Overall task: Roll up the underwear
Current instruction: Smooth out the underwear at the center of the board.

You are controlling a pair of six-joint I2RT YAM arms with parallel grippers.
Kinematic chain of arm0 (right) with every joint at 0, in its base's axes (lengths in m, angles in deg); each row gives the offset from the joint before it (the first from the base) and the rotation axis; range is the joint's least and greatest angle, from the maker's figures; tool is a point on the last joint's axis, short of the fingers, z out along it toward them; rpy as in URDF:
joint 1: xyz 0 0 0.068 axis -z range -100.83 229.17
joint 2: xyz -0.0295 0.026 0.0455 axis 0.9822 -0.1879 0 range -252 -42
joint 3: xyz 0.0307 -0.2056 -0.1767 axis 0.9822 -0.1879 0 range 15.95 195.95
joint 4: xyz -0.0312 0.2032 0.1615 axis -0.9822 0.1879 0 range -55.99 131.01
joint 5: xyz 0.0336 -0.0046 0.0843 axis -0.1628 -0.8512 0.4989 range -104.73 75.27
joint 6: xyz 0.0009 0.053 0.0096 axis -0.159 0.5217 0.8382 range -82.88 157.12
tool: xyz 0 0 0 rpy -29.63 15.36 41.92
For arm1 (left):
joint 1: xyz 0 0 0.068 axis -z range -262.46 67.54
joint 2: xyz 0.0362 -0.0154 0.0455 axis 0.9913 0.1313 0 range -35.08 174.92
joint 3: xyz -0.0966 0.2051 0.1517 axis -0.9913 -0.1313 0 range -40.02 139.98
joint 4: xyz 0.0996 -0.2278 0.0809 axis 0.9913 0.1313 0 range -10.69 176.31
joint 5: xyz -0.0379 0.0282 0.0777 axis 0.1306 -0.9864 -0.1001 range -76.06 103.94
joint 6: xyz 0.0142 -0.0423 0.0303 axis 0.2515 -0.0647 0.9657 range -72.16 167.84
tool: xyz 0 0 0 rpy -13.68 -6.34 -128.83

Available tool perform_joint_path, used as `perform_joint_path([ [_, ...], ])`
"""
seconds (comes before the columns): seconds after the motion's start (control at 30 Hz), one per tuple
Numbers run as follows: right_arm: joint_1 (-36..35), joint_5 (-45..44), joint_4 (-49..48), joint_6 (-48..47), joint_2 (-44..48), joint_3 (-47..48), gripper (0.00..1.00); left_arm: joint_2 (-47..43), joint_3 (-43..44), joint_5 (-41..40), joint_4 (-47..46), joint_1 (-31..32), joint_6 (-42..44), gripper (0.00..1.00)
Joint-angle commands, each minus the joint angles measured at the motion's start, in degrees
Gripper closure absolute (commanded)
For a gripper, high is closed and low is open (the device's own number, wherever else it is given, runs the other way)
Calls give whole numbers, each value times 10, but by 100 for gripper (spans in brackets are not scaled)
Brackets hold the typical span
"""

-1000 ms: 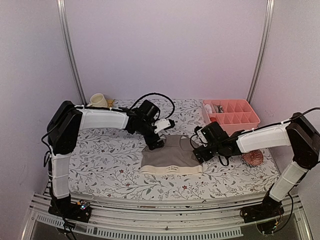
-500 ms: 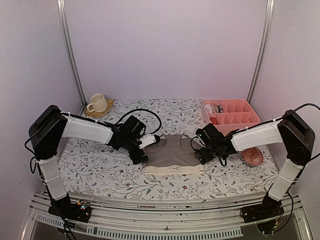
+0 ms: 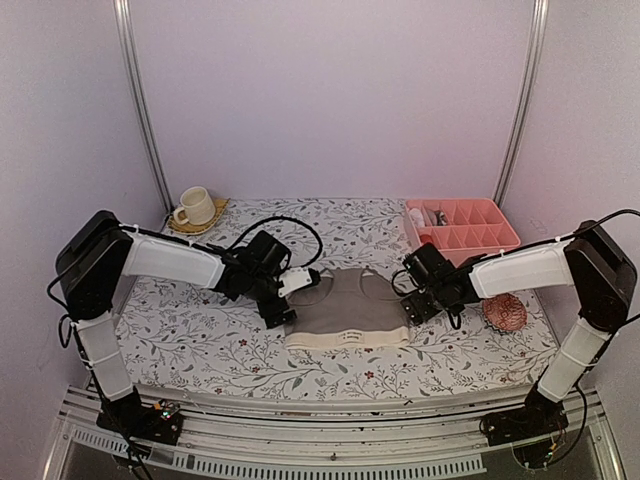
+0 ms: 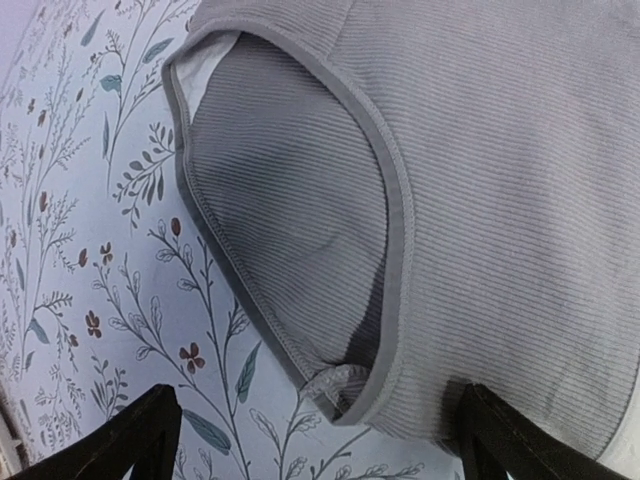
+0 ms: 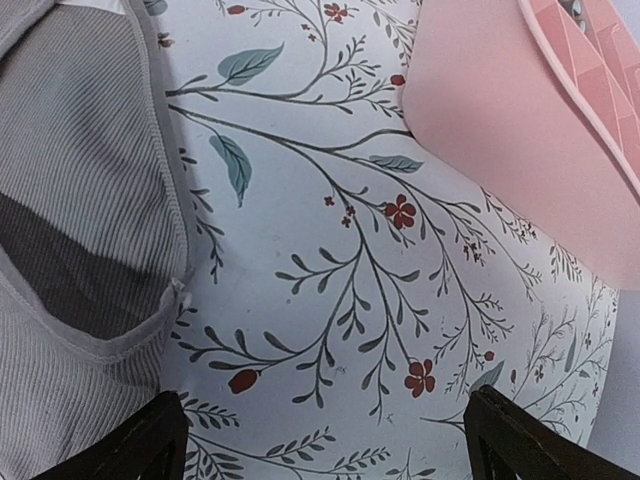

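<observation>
Robotics lab test cell: two arms (image 3: 175, 258) sit bolted to a metal rail (image 3: 330, 440) at the near edge, enclosed by bare pale walls (image 3: 330, 100) and metal posts (image 3: 146, 120). A floral cloth (image 3: 200, 335), a cup (image 3: 196, 206) and a pink tray (image 3: 480, 247) lend the set-up a staged domestic look.

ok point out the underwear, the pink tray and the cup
underwear (image 3: 346, 302), top view, grey ribbed middle
pink tray (image 3: 478, 237), top view, empty near compartment
cup (image 3: 195, 206), top view, its side
</observation>
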Motion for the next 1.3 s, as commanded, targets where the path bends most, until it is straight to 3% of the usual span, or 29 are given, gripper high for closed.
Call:
perform_joint_path([
  [0.0, 4, 15, 8, 3, 29, 8, 1, -31, 39, 30, 37, -3, -11, 1],
  [0.13, 3, 98, -8, 0, 88, 1, 1, -53, 51, 45, 47, -2, -11, 2],
  [0.33, -15, 112, 19, 6, 147, -10, 1, -94, 34, 80, 51, -2, 4, 1],
  [0.67, -64, 141, 71, 17, 115, -16, 1, -69, -15, 90, 45, 24, 19, 1],
  [1.03, -111, 42, 224, 64, 19, 76, 1, -47, -55, 54, 27, 52, 34, 1],
  [1.27, -125, 1, 308, 113, 5, 97, 1, -50, -72, 35, 27, 65, 49, 2],
])
